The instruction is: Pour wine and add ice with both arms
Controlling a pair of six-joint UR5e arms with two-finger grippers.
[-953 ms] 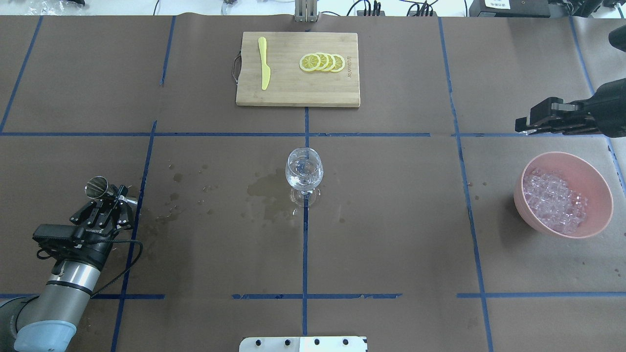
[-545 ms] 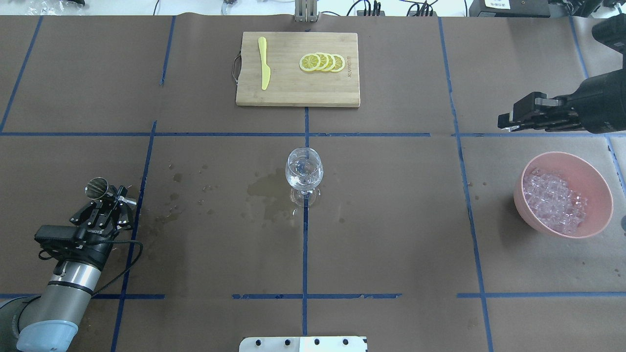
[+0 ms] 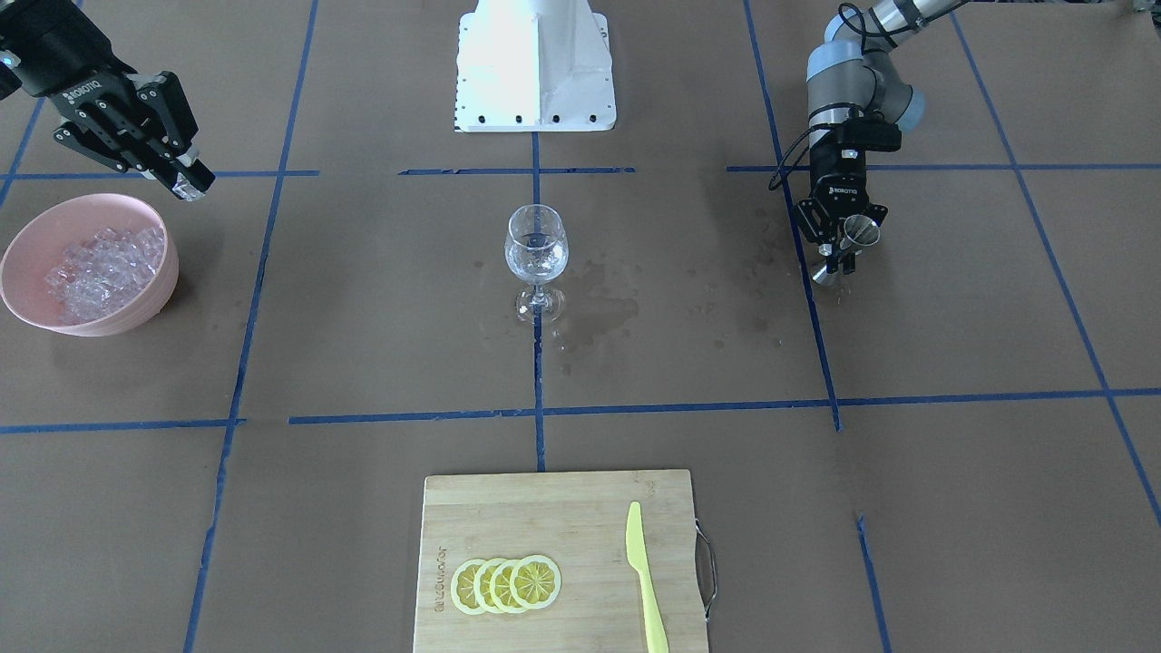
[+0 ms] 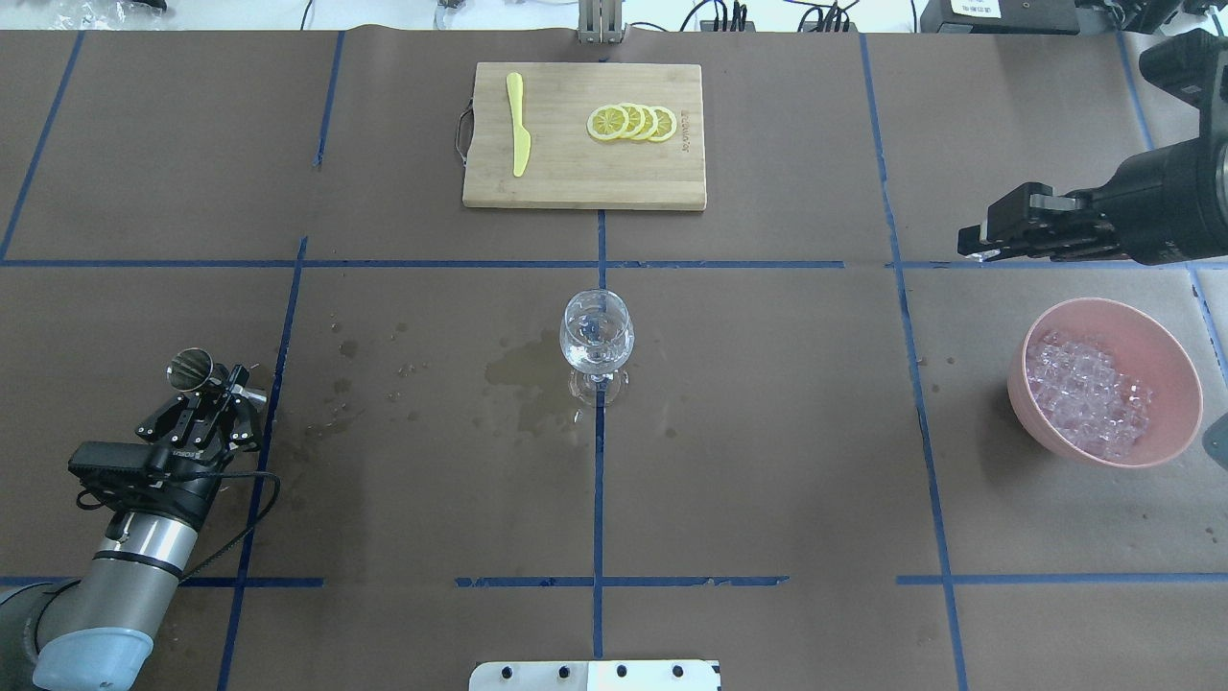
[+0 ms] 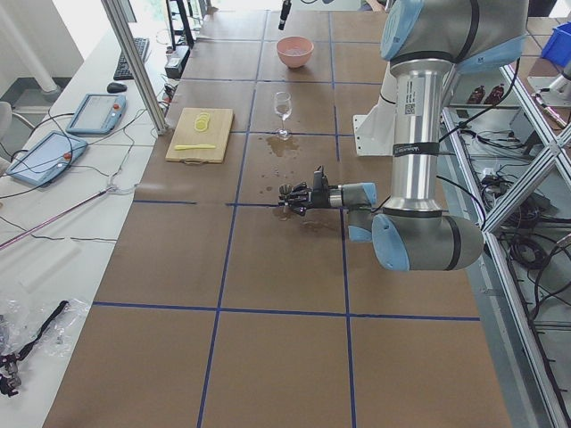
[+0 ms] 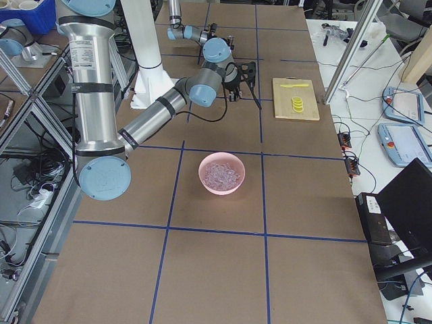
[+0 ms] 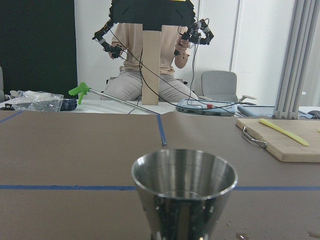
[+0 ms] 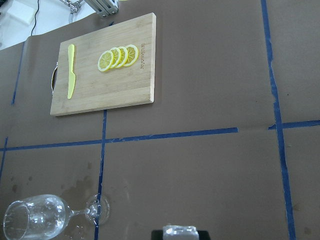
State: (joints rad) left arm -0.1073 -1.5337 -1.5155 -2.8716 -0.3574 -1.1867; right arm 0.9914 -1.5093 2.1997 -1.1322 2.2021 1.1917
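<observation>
My left gripper [image 4: 223,387] is shut on a steel jigger [image 4: 190,367] and holds it upright low over the table's left side; the left wrist view shows the jigger's rim [image 7: 184,172]. My right gripper [image 4: 970,244] is shut on one ice cube [image 3: 187,189], high up, beyond the pink bowl [image 4: 1113,303] of ice [image 4: 1084,389] and on its glass side. The cube also shows in the right wrist view [image 8: 181,230]. The wine glass [image 4: 597,331] stands at the table's middle with a little thin liquid in it. Wet stains [image 4: 523,379] lie left of it.
A bamboo cutting board [image 4: 576,178] at the far middle carries lemon slices [image 4: 633,123] and a yellow knife [image 4: 518,134]. Blue tape lines cross the brown paper. The robot's white base [image 3: 535,63] is at the near edge.
My right gripper has moved left with the ice cube, away from the bowl's side towards the middle. The left arm, jigger and glass have not moved.
</observation>
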